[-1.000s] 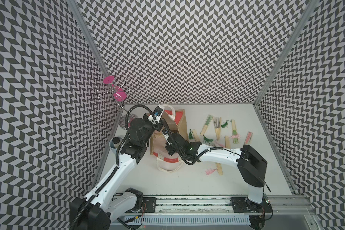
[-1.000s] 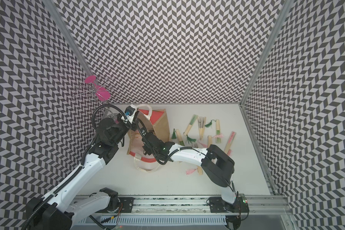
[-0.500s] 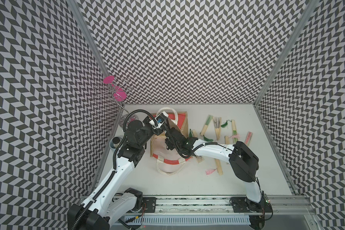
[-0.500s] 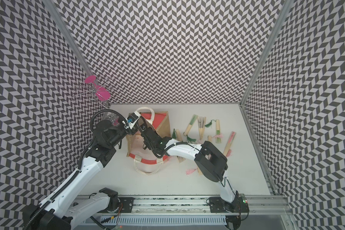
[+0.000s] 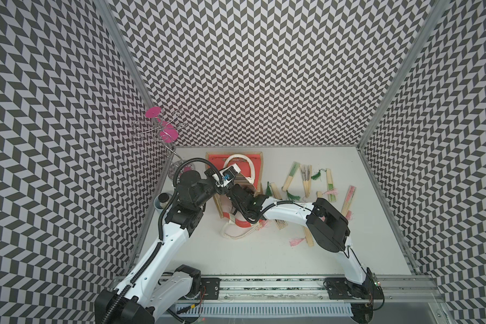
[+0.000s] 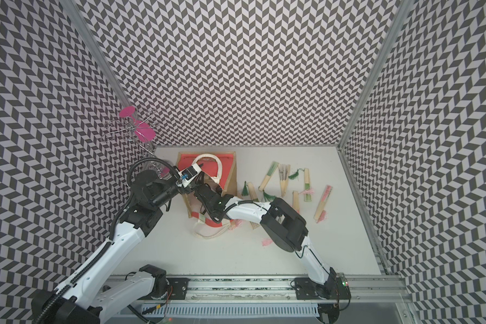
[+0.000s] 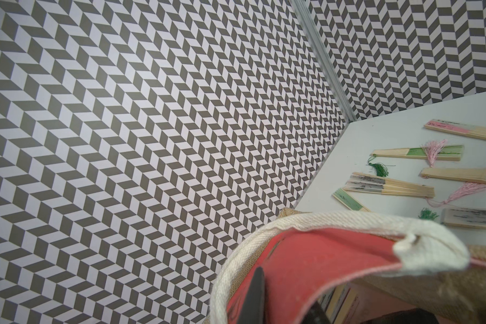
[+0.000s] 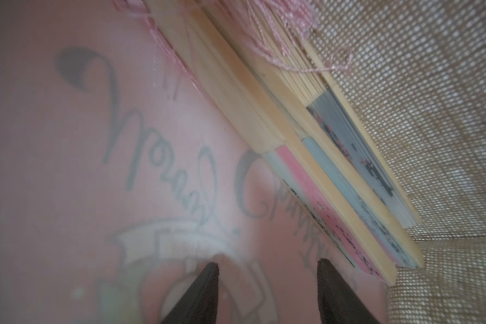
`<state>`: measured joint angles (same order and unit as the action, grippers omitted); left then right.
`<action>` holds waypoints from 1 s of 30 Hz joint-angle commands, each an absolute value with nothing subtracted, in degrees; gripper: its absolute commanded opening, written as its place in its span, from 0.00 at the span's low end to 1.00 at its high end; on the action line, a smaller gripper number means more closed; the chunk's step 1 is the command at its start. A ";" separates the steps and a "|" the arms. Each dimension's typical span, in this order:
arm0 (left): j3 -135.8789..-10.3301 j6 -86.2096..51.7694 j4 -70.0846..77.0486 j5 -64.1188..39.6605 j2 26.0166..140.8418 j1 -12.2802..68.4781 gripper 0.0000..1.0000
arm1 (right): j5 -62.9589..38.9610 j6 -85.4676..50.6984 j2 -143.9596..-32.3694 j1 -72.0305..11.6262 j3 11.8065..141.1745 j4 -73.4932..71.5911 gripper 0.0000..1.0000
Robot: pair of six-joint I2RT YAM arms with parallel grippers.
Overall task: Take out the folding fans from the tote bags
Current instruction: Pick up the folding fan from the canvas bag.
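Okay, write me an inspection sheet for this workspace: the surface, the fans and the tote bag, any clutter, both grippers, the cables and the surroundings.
Surface: white tabletop, no spills seen.
Job's things: tote bag lies on its side with its mouth toward the arms. Scattered fans lie closed on the table beside it. Inner fans, at least two, lie against its jute wall.
Clutter: wire stand with pink discs in the far corner; grey cup at the table's edge.
Grippers: left gripper shut on the tote bag's rim near a handle. Right gripper is inside the bag, open and holding nothing.
Cables: black cable loops above the left arm; no snag seen.
Surroundings: chevron walls; metal rail in front.
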<state>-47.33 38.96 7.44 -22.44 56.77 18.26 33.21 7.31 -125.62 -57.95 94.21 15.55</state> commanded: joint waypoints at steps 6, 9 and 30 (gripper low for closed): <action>-50.45 42.45 4.57 -34.26 55.71 19.12 0.00 | 48.30 14.35 -123.25 -59.33 89.41 2.80 0.65; -50.52 43.37 3.48 -37.45 54.10 19.07 0.00 | 49.51 16.63 -124.15 -59.15 90.06 1.48 0.66; -60.08 66.95 -29.74 -57.48 48.79 21.26 0.00 | 67.58 30.09 -118.75 -58.89 82.59 -22.41 0.65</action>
